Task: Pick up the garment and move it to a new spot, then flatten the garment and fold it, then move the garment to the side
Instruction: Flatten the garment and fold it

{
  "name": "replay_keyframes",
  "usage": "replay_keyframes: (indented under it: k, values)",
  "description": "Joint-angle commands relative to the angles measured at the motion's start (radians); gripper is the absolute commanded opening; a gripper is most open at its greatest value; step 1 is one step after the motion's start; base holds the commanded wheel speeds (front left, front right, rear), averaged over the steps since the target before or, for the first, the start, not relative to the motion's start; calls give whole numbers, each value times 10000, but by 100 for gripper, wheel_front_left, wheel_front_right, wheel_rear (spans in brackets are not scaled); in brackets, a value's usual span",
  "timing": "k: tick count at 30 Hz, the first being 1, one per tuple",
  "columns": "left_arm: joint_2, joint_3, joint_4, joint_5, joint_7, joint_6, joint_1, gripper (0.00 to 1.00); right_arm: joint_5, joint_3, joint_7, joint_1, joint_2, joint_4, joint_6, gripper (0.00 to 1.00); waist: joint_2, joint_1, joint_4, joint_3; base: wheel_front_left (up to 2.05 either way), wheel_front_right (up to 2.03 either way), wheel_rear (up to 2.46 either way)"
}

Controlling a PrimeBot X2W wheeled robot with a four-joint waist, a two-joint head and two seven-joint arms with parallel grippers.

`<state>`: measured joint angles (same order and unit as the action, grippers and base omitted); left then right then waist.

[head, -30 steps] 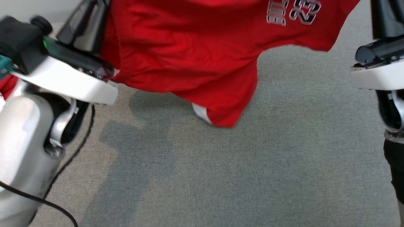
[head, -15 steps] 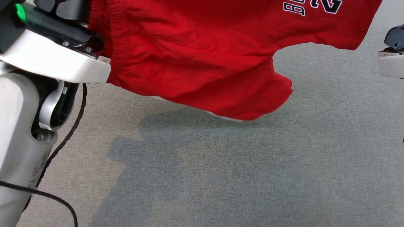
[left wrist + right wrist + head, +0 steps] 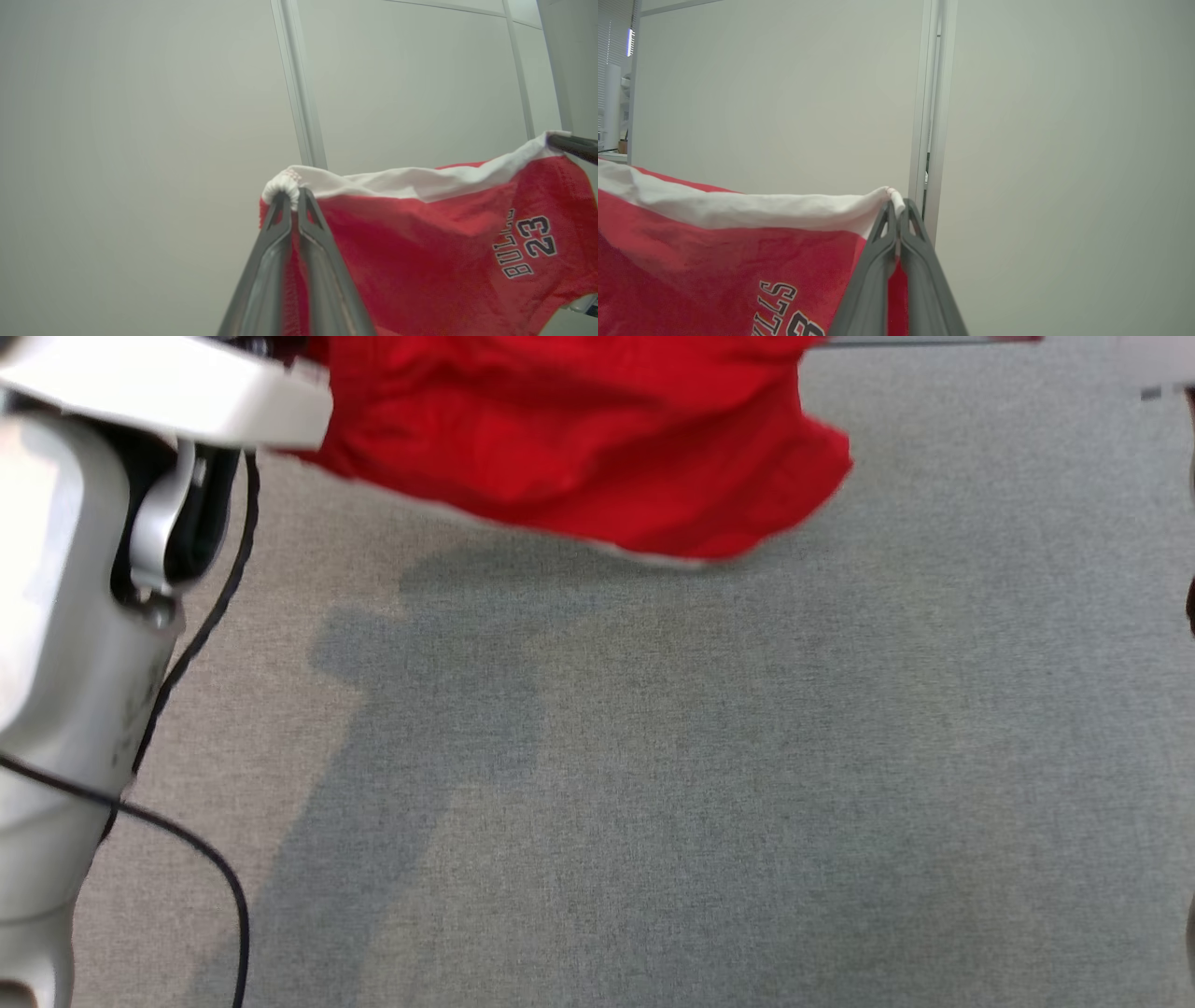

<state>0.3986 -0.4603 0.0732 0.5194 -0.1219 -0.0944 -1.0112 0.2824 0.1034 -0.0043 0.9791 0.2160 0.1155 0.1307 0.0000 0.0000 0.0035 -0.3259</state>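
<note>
The left fingers (image 3: 273, 247) and right fingers (image 3: 878, 261) each pinch a corner, stretching the garment (image 3: 411, 261) between them to hang flat.

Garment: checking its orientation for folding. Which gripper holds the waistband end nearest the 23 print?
The right gripper: the 23 print sits below its pinch; the left gripper holds the plain end of the garment.
</note>
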Motion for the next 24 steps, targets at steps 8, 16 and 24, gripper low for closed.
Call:
replay_keyframes:
  k: [8, 16, 24]
  values:
    - [-985, 95, 3386, 92, -1076, 1031, -2652, 0, 82, 775, -1357, 3183, -393, 3427, 3, 0, 0, 0, 71, -886, 0, 0, 0]
    - [-1615, 314, 6480, 404, -1350, 1668, -3514, 0, 423, 1257, -2162, 4672, -1215, 7336, 3, 0, 0, 0, -95, -1039, 0, 0, 0]
    - [-2210, 367, 8604, 936, -1397, 2068, -3117, 0, 936, 2232, -2511, 4629, -1517, 8645, 3, 0, 0, 0, -116, -1406, 0, 0, 0]
